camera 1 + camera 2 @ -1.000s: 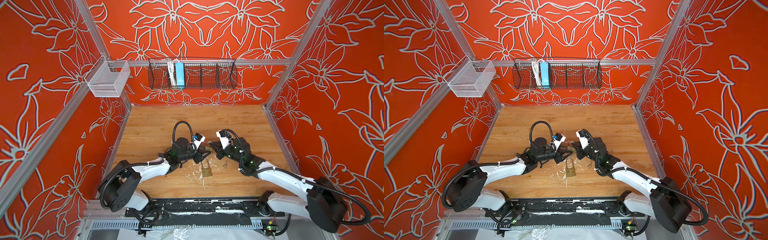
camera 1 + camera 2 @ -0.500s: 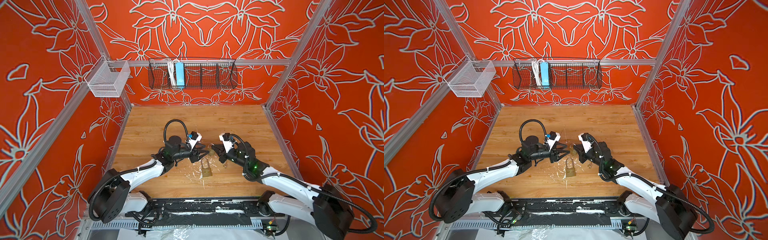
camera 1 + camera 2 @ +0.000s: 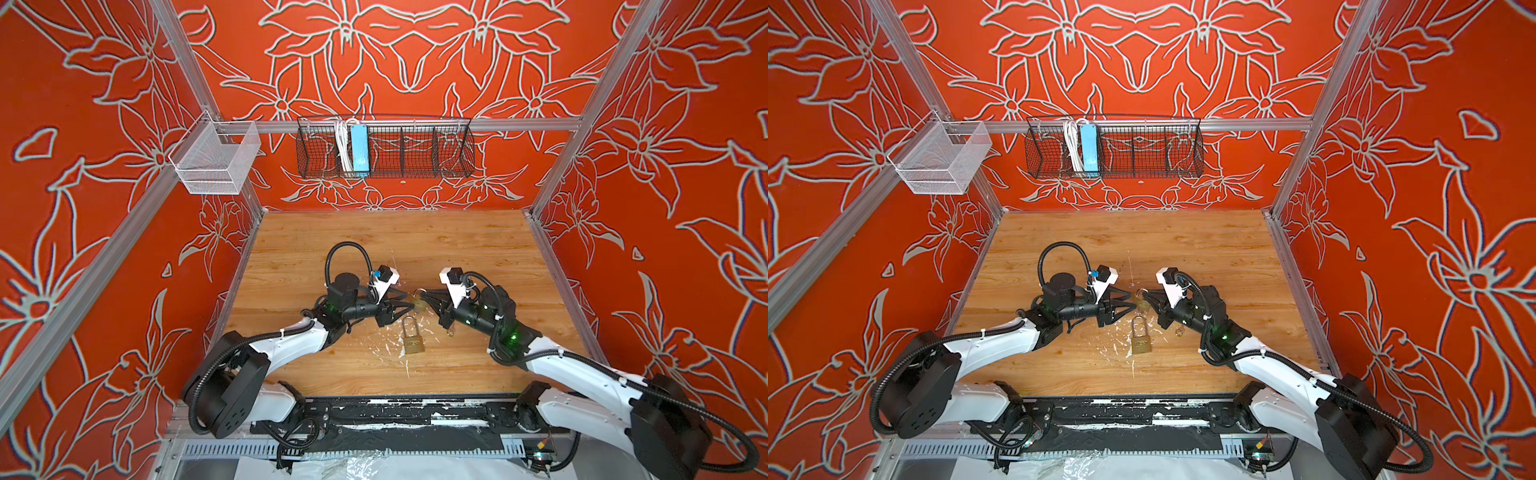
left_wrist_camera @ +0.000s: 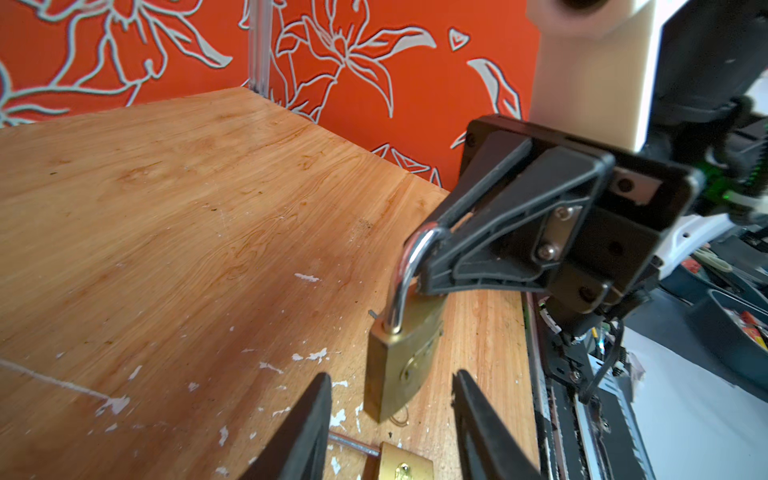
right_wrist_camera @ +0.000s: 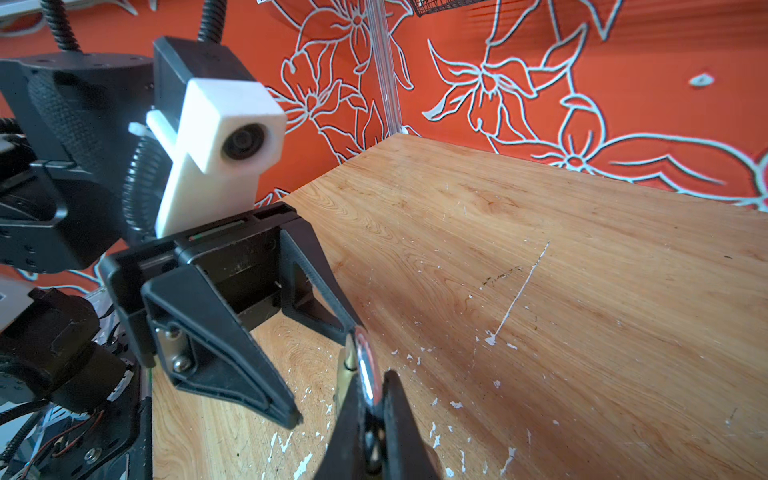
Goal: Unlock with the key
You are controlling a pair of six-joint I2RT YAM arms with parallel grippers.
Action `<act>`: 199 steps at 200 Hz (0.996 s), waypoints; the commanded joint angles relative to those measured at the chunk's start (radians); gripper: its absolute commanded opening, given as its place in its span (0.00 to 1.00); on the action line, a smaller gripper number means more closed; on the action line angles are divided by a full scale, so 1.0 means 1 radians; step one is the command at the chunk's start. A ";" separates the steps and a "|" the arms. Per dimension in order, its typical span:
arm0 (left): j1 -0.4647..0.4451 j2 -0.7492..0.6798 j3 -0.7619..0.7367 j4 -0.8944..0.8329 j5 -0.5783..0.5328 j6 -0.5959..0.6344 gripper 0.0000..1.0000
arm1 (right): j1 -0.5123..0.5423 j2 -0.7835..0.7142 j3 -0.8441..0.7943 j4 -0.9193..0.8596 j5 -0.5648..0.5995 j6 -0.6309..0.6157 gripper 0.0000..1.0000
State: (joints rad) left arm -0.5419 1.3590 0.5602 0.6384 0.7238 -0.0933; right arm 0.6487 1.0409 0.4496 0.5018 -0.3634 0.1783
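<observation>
A brass padlock (image 4: 405, 353) hangs in the air by its steel shackle (image 4: 405, 266). My right gripper (image 4: 419, 266) is shut on that shackle, which in the right wrist view is the bright curve (image 5: 365, 370) between the closed fingers of the right gripper (image 5: 372, 380). My left gripper (image 4: 391, 376) is open, one finger on either side of the hanging lock's body and not touching it. In both top views the left gripper (image 3: 406, 301) (image 3: 1128, 300) and the right gripper (image 3: 422, 296) (image 3: 1144, 295) meet tip to tip above mid-table. I cannot make out a key.
A second brass padlock (image 3: 411, 341) (image 3: 1140, 341) lies flat on the wooden table (image 3: 374, 249) just in front of the grippers. A small metal ring (image 3: 451, 332) lies beside it under the right arm. A wire basket (image 3: 384, 147) and a mesh bin (image 3: 216, 160) hang on the walls.
My left wrist has drawn slightly back to the left. The right gripper has barely shifted and stays shut on the shackle.
</observation>
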 commanded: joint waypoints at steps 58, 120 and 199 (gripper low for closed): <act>-0.006 0.110 0.031 0.183 0.182 -0.114 0.39 | -0.001 -0.022 0.000 0.090 -0.030 -0.007 0.00; -0.035 0.145 0.039 0.235 0.181 -0.145 0.35 | -0.001 0.011 0.004 0.104 -0.038 0.002 0.00; -0.041 0.157 0.057 0.218 0.169 -0.160 0.00 | -0.001 -0.012 -0.008 0.096 0.039 0.005 0.00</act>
State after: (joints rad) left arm -0.5667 1.5135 0.5884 0.8303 0.8608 -0.2447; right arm 0.6453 1.0534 0.4450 0.5205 -0.3767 0.1867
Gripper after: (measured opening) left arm 0.180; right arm 0.099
